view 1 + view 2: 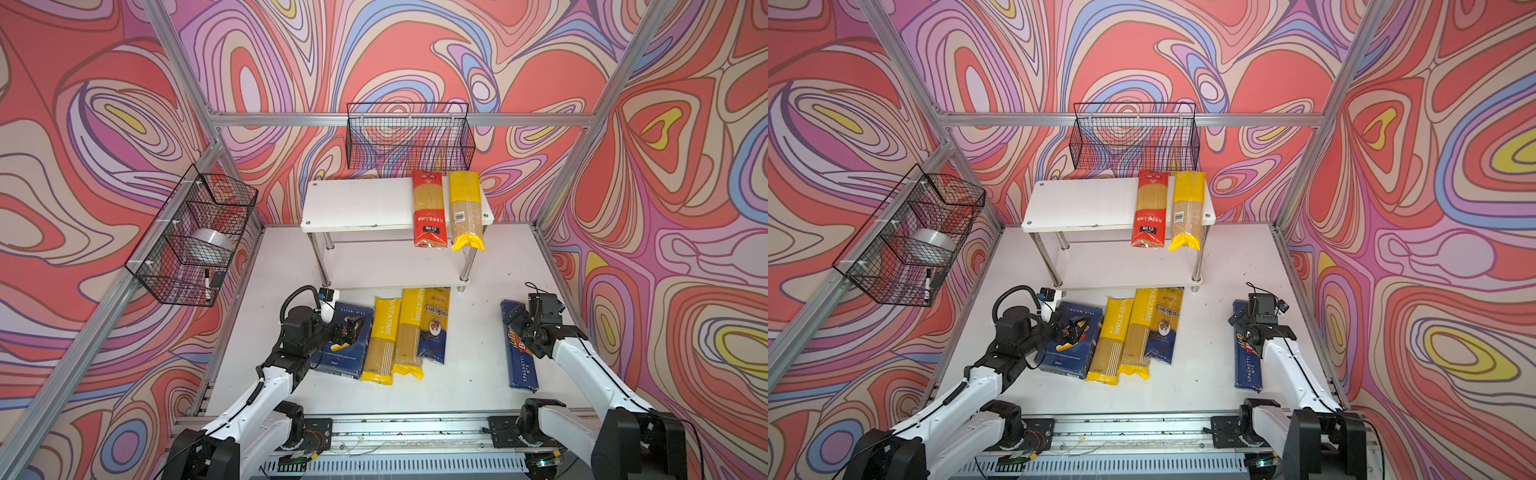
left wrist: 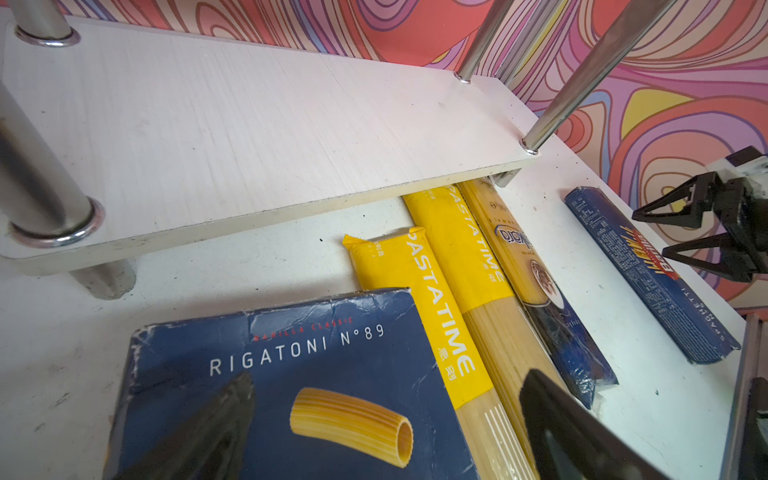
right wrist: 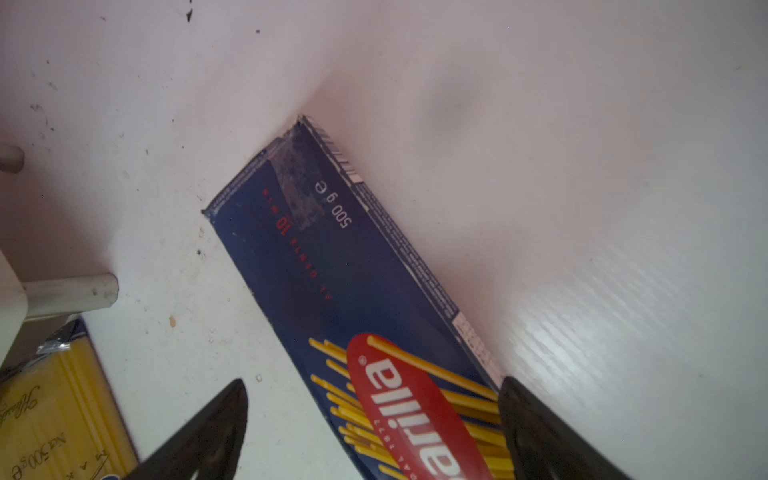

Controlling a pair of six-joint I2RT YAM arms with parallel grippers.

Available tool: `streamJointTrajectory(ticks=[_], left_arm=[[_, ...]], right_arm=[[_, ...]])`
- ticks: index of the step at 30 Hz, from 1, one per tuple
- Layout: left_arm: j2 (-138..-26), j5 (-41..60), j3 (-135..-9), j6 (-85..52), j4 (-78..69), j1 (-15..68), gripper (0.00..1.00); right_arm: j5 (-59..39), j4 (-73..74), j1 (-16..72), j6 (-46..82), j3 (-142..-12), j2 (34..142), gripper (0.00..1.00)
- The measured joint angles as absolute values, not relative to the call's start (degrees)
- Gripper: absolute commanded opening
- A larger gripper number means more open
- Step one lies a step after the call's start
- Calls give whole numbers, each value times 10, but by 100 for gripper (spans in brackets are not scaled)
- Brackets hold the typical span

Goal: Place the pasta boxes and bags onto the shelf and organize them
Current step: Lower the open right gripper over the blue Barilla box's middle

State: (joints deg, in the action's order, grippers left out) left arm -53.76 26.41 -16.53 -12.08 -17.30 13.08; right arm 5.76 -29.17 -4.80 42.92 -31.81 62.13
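The white shelf [image 1: 357,203] carries a red bag [image 1: 430,212] and a yellow bag [image 1: 466,210] on its top board, both overhanging the front edge. On the table lie the rigatoni box [image 2: 291,374], two yellow Pastatime bags [image 1: 382,338] [image 1: 411,332] and the ankara bag [image 1: 436,324], side by side. The far ends of the two rightmost reach under the shelf. My left gripper [image 2: 386,424] hovers open over the rigatoni box. My right gripper [image 3: 370,424] stands open astride the long spaghetti box [image 3: 353,282], which lies alone at the right.
A black wire basket [image 1: 409,137] hangs on the back wall above the shelf. Another wire basket [image 1: 195,232] on the left wall holds a tape roll and a marker. Aluminium frame posts [image 1: 582,137] line the corners. The shelf's chrome legs [image 2: 582,83] stand just behind the bags.
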Motion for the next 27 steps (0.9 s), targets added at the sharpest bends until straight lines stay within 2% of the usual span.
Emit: streamJointTrajectory(ticks=[4, 10, 17, 21, 24, 27], left_arm=[[-538, 266, -165, -121, -172, 131, 100], [-538, 266, -165, -121, -172, 131, 100], [-544, 266, -168, -121, -171, 131, 100], [-544, 266, -168, -121, -171, 131, 100], [-544, 266, -168, -121, -171, 131, 100], [-544, 266, -168, -121, -171, 131, 100]], right_arm=[[43, -292, -48, 415, -319, 627, 96], [0, -280, -51, 412, -310, 623, 89], [-57, -262, -34, 424, -301, 617, 88], [-51, -284, 41, 430, -329, 623, 88], [-30, -310, 133, 432, -385, 662, 89], [-5, -338, 172, 427, -435, 706, 90]])
